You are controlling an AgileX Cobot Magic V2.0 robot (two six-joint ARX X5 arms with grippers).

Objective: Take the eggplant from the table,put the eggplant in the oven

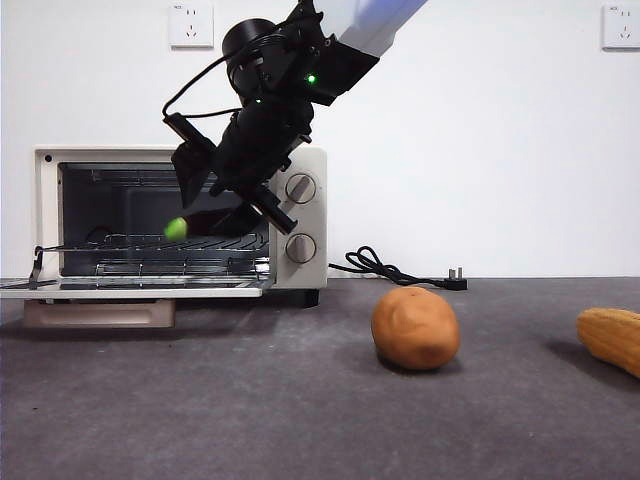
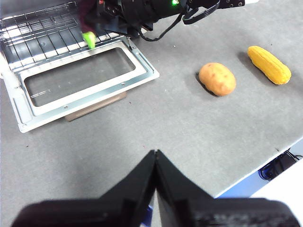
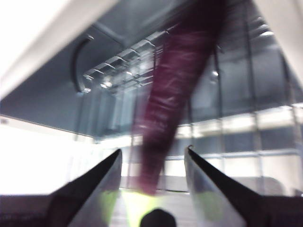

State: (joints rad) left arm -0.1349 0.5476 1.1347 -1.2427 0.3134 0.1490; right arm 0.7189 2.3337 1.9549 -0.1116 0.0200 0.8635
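We see the right end effector (image 1: pixel 225 205) at the oven's (image 1: pixel 300 215) open mouth, jaws parted, with the eggplant (image 3: pixel 175 94) lying between them, blurred, so we cannot tell whether they touch it; its green cap (image 1: pixel 176 228) sits over the rack. The left end effector (image 2: pixel 155 163) hangs above the grey tabletop (image 2: pixel 156 123), jaws closed, empty. No readable writing. A potato (image 1: pixel 415 327) and corn (image 1: pixel 610 338) lie aside; the wall is white.

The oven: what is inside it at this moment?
Inside the oven are a wire rack and the eggplant, between the right gripper's open jaws. The arm hides most of it in front.
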